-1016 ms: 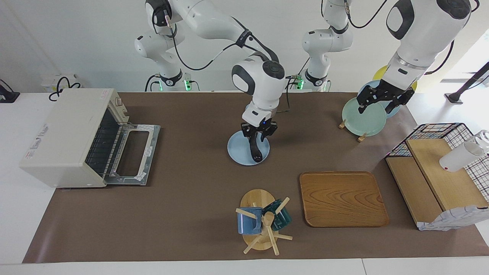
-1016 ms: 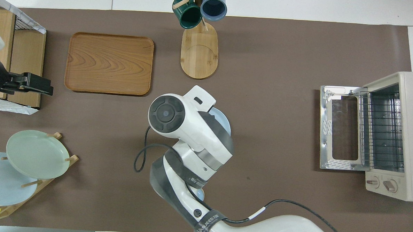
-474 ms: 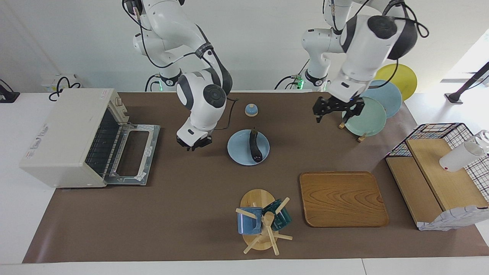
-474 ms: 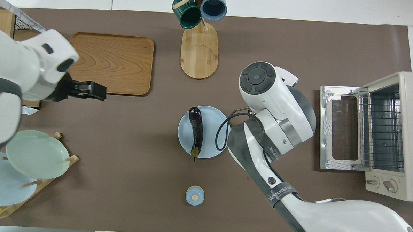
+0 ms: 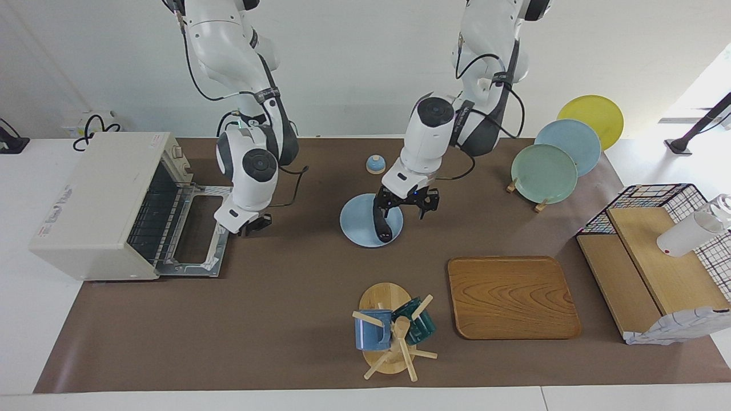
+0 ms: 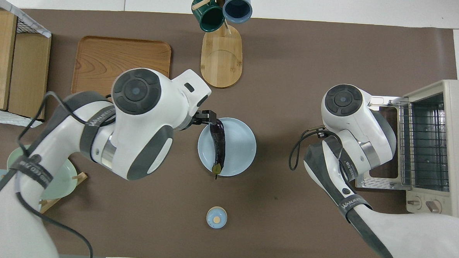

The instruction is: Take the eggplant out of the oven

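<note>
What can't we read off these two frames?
- Right gripper: overhead view, hidden under its own wrist.
- Left gripper touching the eggplant or not: it overlaps it in both views.
- Green plate: overhead view, mostly covered by the left arm.

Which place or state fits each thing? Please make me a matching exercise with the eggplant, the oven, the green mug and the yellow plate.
Things:
1. eggplant
2. oven
3. green mug
4. yellow plate

Places or states:
A. door open
B. stands on edge at the left arm's end of the table
C. lies on the light blue plate
D. hangs on the mug tree

Pairs: 1-C, 2-A, 3-D, 4-B
</note>
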Controlling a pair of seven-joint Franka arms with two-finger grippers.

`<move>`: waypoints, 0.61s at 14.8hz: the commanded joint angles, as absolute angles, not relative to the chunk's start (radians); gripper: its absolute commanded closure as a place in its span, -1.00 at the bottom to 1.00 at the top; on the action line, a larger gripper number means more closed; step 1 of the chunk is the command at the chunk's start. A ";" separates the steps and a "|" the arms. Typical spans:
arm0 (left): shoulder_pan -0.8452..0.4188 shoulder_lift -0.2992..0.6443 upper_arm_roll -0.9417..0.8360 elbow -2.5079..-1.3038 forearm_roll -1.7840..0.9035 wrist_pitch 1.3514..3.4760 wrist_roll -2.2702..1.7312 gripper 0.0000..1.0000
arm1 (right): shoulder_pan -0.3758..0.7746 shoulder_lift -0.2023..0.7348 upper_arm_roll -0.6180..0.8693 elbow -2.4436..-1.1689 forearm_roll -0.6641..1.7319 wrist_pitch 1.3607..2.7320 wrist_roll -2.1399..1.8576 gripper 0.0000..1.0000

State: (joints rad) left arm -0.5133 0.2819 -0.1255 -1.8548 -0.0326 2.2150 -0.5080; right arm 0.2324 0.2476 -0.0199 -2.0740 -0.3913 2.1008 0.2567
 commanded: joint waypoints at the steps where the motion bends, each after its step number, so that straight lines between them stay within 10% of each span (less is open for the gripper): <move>1: -0.564 0.340 -0.104 -1.876 -0.034 2.313 -0.553 -1.00 | 0.198 0.210 -0.005 -2.114 -0.419 2.117 0.218 0.63; 9: -0.580 0.354 -0.106 -1.937 -0.034 2.391 -0.563 -1.00 | 0.161 0.209 -0.005 -2.146 -0.419 2.167 0.181 0.63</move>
State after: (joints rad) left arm -0.5545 0.3752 -0.1219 -1.8907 -0.0326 2.3492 -0.5475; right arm 0.1880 0.2356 -0.0196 -2.1088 -0.3941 2.1386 0.1924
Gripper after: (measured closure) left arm 0.000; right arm 0.819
